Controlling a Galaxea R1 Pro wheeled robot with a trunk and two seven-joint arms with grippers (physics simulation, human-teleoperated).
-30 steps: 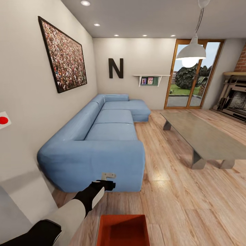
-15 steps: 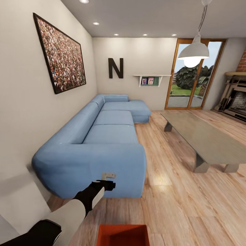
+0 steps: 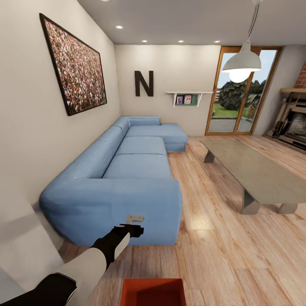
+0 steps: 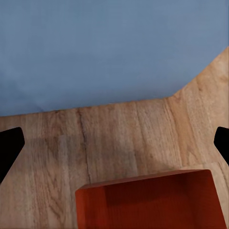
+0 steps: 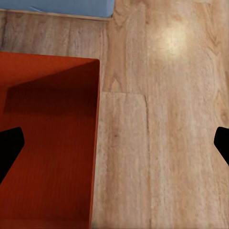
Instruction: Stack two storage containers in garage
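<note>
Living-room scene: one orange-red storage container (image 3: 152, 291) is sitting low at bottom centre of the head view, on the wood floor (image 3: 238, 255) just short of the blue sofa (image 3: 127, 178), looking empty with only its ribbed bottom showing. Left gripper (image 3: 135, 224) is hanging out in front at lower centre, above and beyond the bin, gripping nothing; in both wrist views the dark fingertips (image 4: 9, 145) are sitting at opposite frame edges, so both tools are reading as spread wide, likely readied for taking the bin. Right gripper (image 5: 114, 145) is hovering over the container's side wall and the floor beside it, touching nothing.
</note>
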